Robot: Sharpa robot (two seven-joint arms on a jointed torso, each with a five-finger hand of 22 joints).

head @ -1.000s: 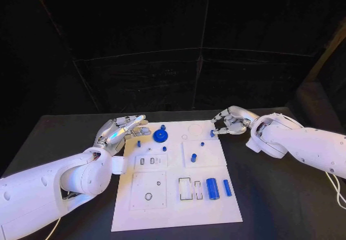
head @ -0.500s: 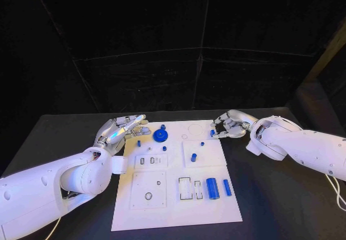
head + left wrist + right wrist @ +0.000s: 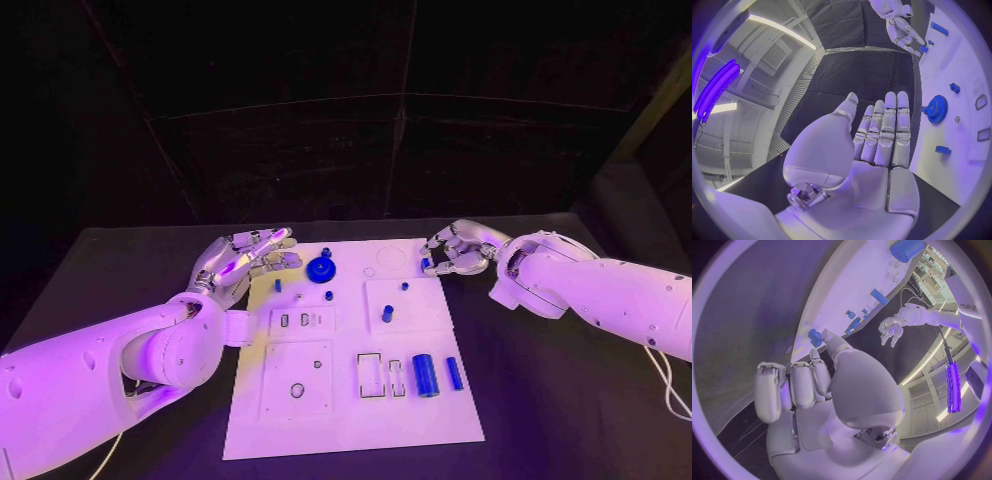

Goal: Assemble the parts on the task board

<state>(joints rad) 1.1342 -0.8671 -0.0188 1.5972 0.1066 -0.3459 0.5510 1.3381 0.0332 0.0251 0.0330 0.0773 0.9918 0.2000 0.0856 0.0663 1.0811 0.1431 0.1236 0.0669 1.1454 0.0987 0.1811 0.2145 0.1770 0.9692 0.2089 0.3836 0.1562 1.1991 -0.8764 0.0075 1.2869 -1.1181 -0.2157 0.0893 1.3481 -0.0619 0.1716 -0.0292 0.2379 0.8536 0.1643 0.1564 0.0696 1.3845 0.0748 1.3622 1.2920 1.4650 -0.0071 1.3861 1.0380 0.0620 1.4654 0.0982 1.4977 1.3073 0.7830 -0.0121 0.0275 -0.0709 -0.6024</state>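
Observation:
The white task board (image 3: 346, 425) lies in the middle of the black table. A blue gear (image 3: 320, 270) sits near its far left corner, and it shows again in the left wrist view as the gear (image 3: 936, 108). My left hand (image 3: 242, 256) hovers just left of the gear, fingers straight and apart, holding nothing. My right hand (image 3: 457, 249) is at the board's far right corner. Its thumb and a fingertip pinch a small blue part (image 3: 426, 266) at the board's edge, while the other fingers curl in. The right wrist view shows that blue part (image 3: 815, 337) at the thumb tip.
A big blue cylinder (image 3: 424, 376) and a thin blue bar (image 3: 454, 374) lie at the board's near right. Small blue pegs (image 3: 387, 315) stand mid-board. Rectangular slots (image 3: 372, 377) and a round hole (image 3: 296, 392) are cut into the near plates. Black table surrounds the board.
My right hand has edged slightly left over the board's far right corner; the small blue part stays in place. The left hand has not moved.

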